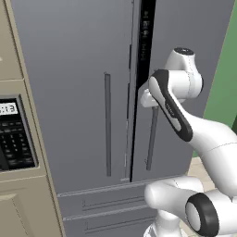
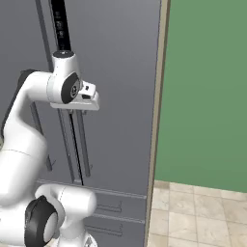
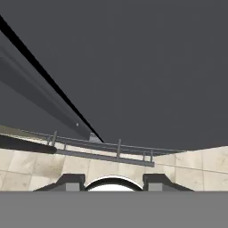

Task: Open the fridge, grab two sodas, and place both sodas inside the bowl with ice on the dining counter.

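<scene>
left base view: fridge (image 1: 83, 92) fills the frame, doors closed; the arm reaches to the right door handle (image 1: 152, 139). step in hand: opening the fridge. end effector hidden behind the wrist.
right base view: end effector (image 2: 77, 112) sits at the handle top; grasping or not, cannot tell.
hand view: door face, bottom drawers (image 3: 102, 151); fingertips (image 3: 71, 181) open at the bottom. next: back the base away. sodas hidden inside.

Shut fridge (image 1: 83, 92) doors block entry; open floor (image 2: 202, 212) lies rightward.
</scene>
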### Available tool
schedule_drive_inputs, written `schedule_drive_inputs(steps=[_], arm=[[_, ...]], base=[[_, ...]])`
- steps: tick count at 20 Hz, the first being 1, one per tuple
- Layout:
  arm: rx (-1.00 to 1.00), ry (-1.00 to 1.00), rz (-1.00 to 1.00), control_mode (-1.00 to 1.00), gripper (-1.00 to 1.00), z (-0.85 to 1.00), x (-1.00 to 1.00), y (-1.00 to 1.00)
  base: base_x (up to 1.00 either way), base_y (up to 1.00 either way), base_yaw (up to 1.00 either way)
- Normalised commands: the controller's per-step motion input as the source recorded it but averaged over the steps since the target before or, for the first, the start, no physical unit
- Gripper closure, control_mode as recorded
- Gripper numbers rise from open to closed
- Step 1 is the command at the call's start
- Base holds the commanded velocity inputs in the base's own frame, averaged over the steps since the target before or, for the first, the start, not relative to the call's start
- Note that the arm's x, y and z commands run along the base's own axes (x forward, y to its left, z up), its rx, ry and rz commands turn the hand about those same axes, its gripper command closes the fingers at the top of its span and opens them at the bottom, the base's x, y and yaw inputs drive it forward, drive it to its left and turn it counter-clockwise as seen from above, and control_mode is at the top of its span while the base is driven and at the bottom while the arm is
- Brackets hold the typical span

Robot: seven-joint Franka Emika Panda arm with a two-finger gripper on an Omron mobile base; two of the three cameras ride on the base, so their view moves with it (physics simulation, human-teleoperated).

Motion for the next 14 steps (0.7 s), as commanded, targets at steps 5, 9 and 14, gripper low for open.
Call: schedule_drive_inputs(steps=[5, 9, 14], arm=[[0.00, 0.00, 0.00, 1.00, -1.00, 0.00, 0.00, 0.00], [0.00, 0.00, 0.00, 1.00, -1.00, 0.00, 0.00, 0.00], [0.00, 0.00, 0.00, 1.00, -1.00, 0.00, 0.00, 0.00]], base=[[-0.23, 0.01, 0.00], [-0.59, 0.21, -0.02], [-0.38, 0.28, -0.02]])
